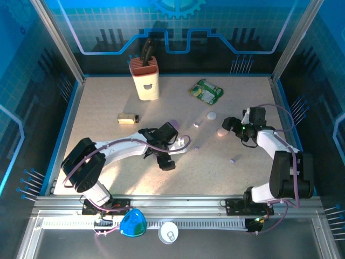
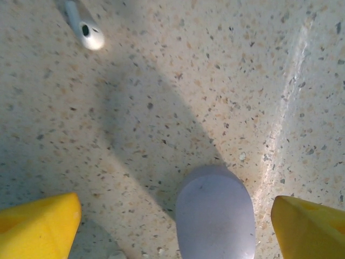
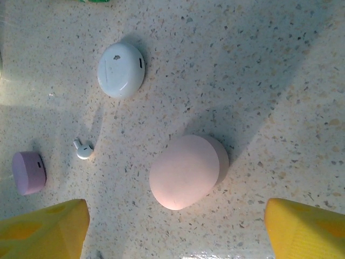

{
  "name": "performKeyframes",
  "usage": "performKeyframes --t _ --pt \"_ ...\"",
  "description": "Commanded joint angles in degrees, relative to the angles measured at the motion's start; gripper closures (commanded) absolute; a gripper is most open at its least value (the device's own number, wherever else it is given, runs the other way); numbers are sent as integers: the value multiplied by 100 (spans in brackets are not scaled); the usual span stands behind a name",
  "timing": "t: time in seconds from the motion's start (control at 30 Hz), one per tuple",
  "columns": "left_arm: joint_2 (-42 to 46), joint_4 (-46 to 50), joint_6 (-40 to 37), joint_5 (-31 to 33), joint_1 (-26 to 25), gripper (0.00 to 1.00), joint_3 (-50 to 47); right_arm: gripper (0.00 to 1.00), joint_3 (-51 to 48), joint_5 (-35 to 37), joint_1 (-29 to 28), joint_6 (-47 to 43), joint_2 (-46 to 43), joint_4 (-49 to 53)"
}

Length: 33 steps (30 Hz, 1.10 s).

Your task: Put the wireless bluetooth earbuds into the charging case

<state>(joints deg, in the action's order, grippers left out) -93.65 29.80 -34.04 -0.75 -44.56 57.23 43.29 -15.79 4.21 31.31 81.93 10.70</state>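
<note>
The right gripper (image 3: pixel 173 226) stands wide open astride the pink case (image 3: pixel 186 171), holding nothing, probably lining up a grasp. A white earbud (image 3: pixel 83 149) lies loose near that case. The left gripper (image 2: pixel 173 218) is likewise open and empty.

1. Pretty clearly a robot lab test cell, not a home.
2. A metal frame (image 1: pixel 58 38) and blue gear-print panels (image 1: pixel 226 21) boxed in a speckled table (image 1: pixel 102 102).
3. A left arm (image 1: pixel 118 148) and a right arm (image 1: pixel 272 143) sat bolted to a rail (image 1: pixel 178 204).
</note>
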Motion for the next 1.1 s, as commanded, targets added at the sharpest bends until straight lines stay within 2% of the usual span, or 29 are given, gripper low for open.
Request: performKeyframes --t 0.0,0.1,0.33,0.77,1.07 --pt "-160 146 176 121 -124 12 -75 15 178 7 73 -148 -89 243" --pt "-316 126 240 129 -154 20 -98 15 217 -15 71 -173 -92 288" --pt "-541 132 345 170 -168 22 -148 16 216 -9 71 -195 -134 321" --pt "-563 62 354 199 -175 55 -229 17 256 -40 71 -178 -257 435" --pt "-250 -410 303 110 -146 57 -281 17 253 -127 46 -139 -607 604"
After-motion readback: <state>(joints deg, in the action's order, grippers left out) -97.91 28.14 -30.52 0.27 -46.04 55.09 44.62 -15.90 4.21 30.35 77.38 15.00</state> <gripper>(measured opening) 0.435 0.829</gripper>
